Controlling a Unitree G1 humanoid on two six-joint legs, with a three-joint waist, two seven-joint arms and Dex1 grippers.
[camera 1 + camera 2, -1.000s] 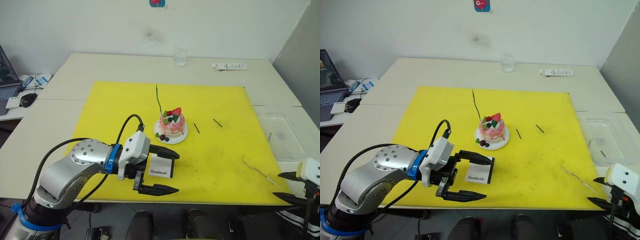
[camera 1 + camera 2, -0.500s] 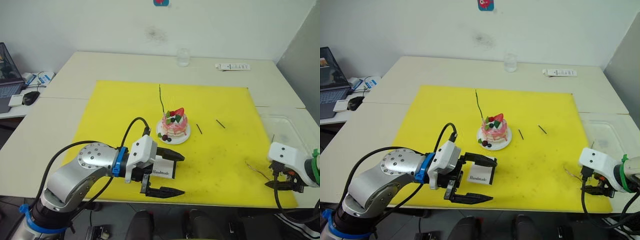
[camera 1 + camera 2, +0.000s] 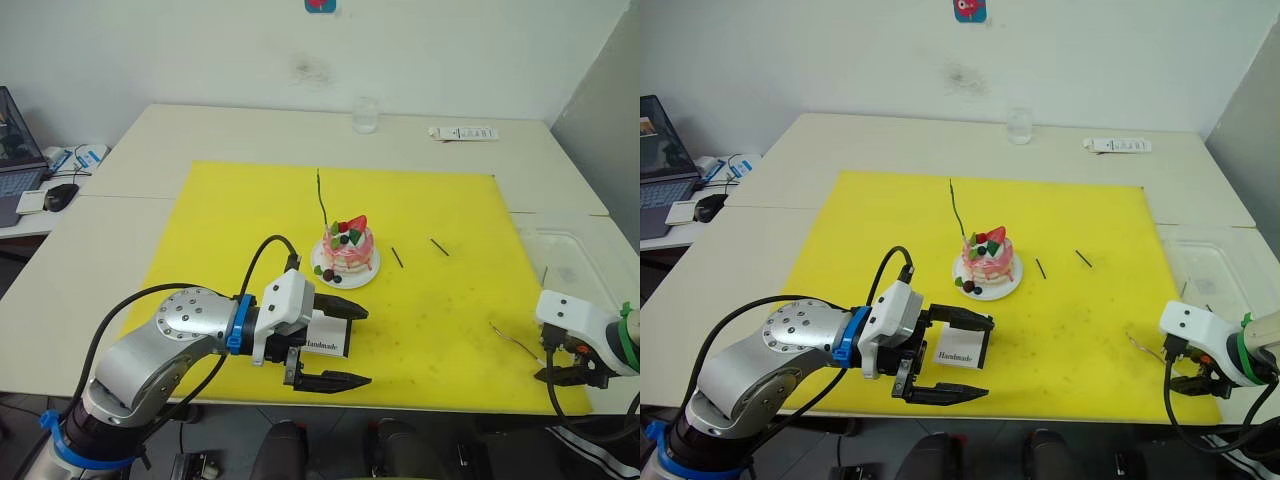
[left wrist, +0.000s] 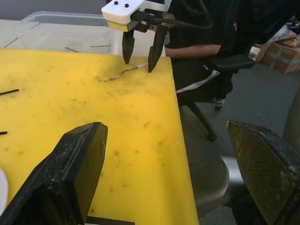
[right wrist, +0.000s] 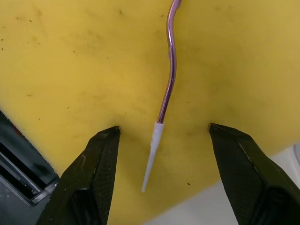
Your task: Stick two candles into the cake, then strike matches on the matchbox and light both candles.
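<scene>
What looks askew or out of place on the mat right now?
The candle already in the cake leans instead of standing upright. The second candle, bent and wavy, lies flat at the yellow mat's corner between the open right end effector's fingers.

right claw (image 5: 161,178) straddles candle (image 5: 167,89) | mat (image 5: 70,56) bare alongside

One readable word: "Handmade"

The matchbox (image 3: 962,344) is a white box lying on the yellow mat (image 3: 1060,215), and its upper face carries the word "Handmade" in black script, legible in both head views. A white strip-shaped packet (image 3: 1117,145) at the far edge of the surface bears dark printing, too small to make out. A small red and blue sticker (image 3: 969,10) on the wall above shows some kind of design, and no letters can be told on it.
</scene>
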